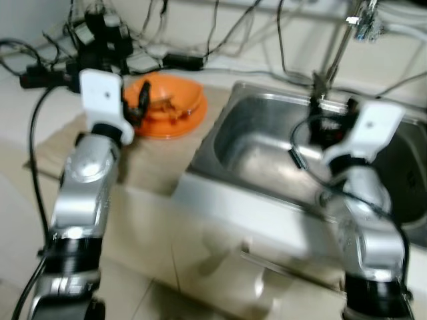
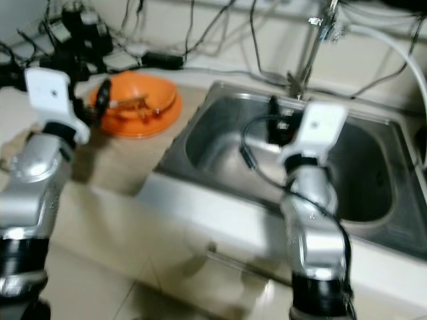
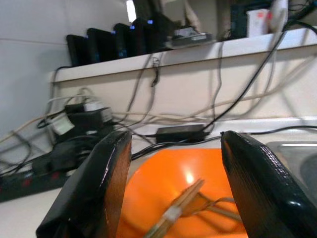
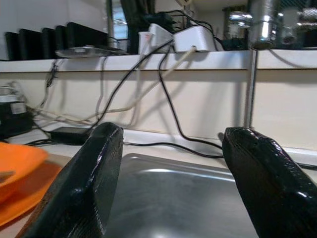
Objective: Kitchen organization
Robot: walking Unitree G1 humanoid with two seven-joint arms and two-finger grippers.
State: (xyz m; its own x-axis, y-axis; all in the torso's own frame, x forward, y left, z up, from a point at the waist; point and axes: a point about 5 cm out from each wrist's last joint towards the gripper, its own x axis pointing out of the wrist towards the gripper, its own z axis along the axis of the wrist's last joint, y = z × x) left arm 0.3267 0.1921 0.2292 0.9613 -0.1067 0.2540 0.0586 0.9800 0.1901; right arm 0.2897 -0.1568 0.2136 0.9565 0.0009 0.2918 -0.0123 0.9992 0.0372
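Setting: we stand at a kitchen counter [image 1: 143,170] with a steel sink [image 1: 263,143] set into it; the head views are a little blurred.
Bowl: an orange bowl [image 1: 175,100] sits on an orange plate [image 1: 180,123] on the counter, just to the left of the sink; thin wooden sticks [image 3: 173,213] lie inside the bowl.
Left gripper: our left gripper [image 3: 173,191] is raised over the near edge of the bowl, its two black fingers [image 3: 94,191] spread wide apart, holding nothing.
Right gripper: our right gripper [image 4: 173,186] is held over the sink basin, fingers [image 4: 267,186] also wide apart and empty.
Tap: a metal tap [image 1: 337,47] rises behind the sink.
Back wall: tangled cables [image 1: 167,33], a power strip [image 3: 29,181] and chargers [image 3: 181,133] lie along the back of the counter.
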